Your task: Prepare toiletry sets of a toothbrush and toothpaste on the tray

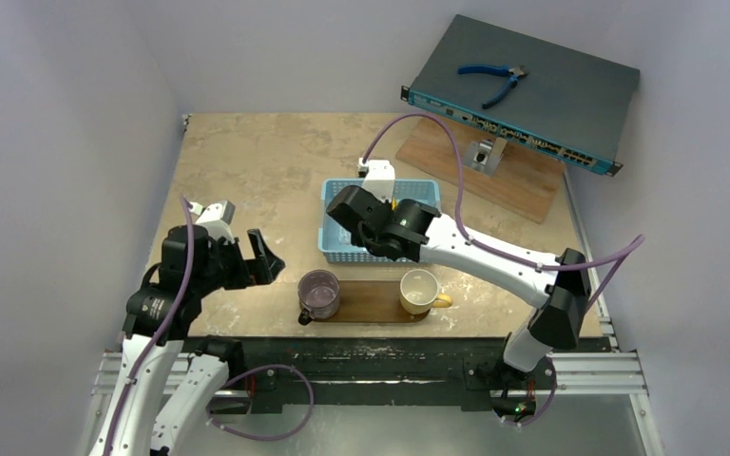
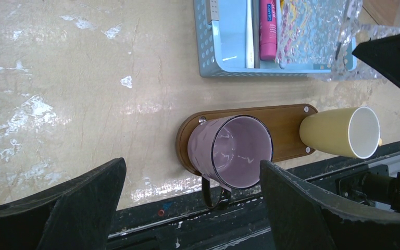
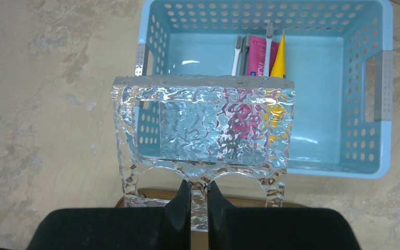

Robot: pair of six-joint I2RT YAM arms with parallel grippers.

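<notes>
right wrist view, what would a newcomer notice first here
The clear rippled plastic piece pinched in the right tool, held over the light-blue basket, where a pink tube and yellow tube lie beside pale brushes. Next, the strip of the brown wooden tray showing at the bottom of the view.

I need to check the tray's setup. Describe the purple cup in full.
The purple cup is a dimpled mug, glossy like glazed ceramic, with a dark rim and a dark loop handle pointing toward the near edge of the table. It stands upright and empty on the left-arm end of the dark wooden oval tray, apart from the cream cup at the other end. Nothing else touches it.
</notes>
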